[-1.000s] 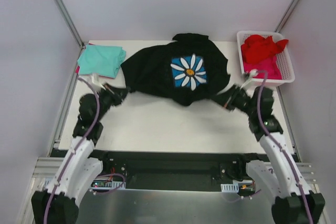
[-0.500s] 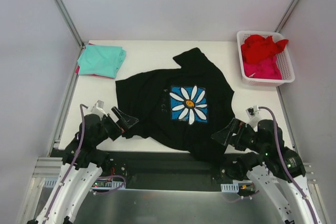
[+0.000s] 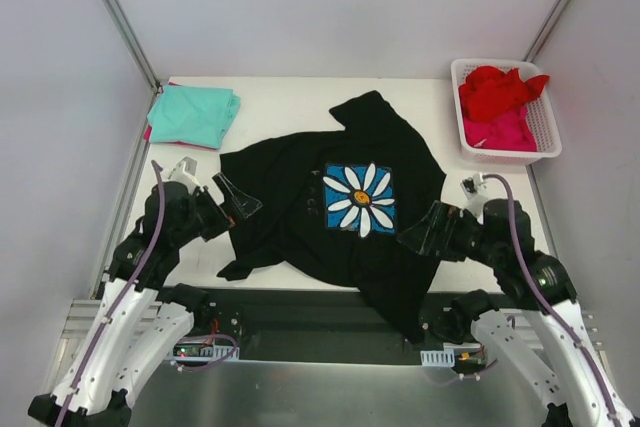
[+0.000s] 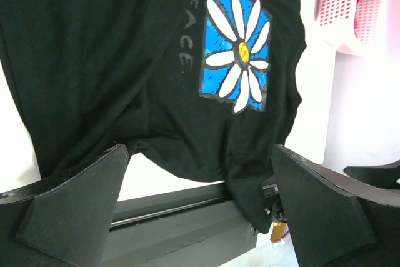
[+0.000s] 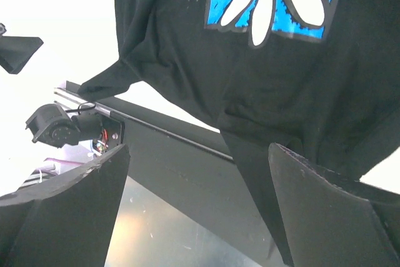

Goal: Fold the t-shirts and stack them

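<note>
The large black t-shirt (image 3: 300, 217) with a white-and-blue flower print (image 3: 360, 197) lies spread on the table, and one corner (image 3: 400, 297) hangs over the near edge. My left gripper (image 3: 235, 212) stands open at the shirt's left edge, with nothing between its fingers (image 4: 69, 211). My right gripper (image 3: 425, 230) stands open over the shirt's right side, also holding nothing. In the left wrist view the black t-shirt (image 4: 125, 60) fills the top. In the right wrist view the black t-shirt (image 5: 250, 92) drapes past the table edge. A folded teal t-shirt (image 3: 193, 114) lies at the back left.
A white slotted basket (image 3: 545, 142) at the back right holds a red t-shirt (image 3: 495, 87) and a pink one (image 3: 500, 132). A red-pink edge peeks out under the teal shirt. The dark frame rail (image 3: 300, 302) runs along the near table edge.
Both grippers dragged the black shirt toward the near edge, then opened and let it go. It now lies spread out, and both grippers hover above it.
</note>
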### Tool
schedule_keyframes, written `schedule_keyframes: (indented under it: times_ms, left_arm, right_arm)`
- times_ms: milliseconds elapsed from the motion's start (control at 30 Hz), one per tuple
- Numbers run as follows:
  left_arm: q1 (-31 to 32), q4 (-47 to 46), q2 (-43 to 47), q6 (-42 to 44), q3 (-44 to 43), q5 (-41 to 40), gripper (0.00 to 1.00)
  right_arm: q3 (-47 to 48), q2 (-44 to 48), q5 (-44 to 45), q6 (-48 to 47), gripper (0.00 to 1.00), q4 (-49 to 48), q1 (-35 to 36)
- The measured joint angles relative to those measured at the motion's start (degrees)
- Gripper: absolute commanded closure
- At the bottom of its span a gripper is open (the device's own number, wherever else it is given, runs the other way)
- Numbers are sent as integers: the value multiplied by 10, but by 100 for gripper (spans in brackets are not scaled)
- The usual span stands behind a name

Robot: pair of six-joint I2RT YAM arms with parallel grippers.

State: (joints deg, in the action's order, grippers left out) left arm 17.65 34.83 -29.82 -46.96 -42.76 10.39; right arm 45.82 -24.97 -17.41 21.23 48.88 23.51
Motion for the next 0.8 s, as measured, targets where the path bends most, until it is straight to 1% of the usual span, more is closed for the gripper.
schedule_keyframes:
  times_ms: [200, 333, 433, 533, 600, 700, 800]
  left_arm:
    - [0, -32, -80, 22, -9, 15, 1]
    - [0, -89, -174, 35, -40, 32, 1]
    - [0, -141, -241, 41, -42, 41, 1]
    - [0, -174, -314, 47, -50, 47, 1]
    - [0, -189, -369, 54, -70, 48, 1]
    - [-5, -202, -461, 82, -128, 47, 1]
    - [-21, -209, -534, 118, -203, 39, 1]
  right_arm:
    - [16, -138, 3, -38, 4, -78, 0]
    - [42, -228, -1, -55, 4, -143, 0]
    - [52, -286, -12, -58, 4, -196, 0]
    - [77, -356, -15, -67, 2, -228, 0]
    - [104, -398, -14, -76, 1, -234, 0]
    - [157, -456, -17, -93, 1, -246, -1]
    - [194, -478, -24, -105, 1, -256, -7]
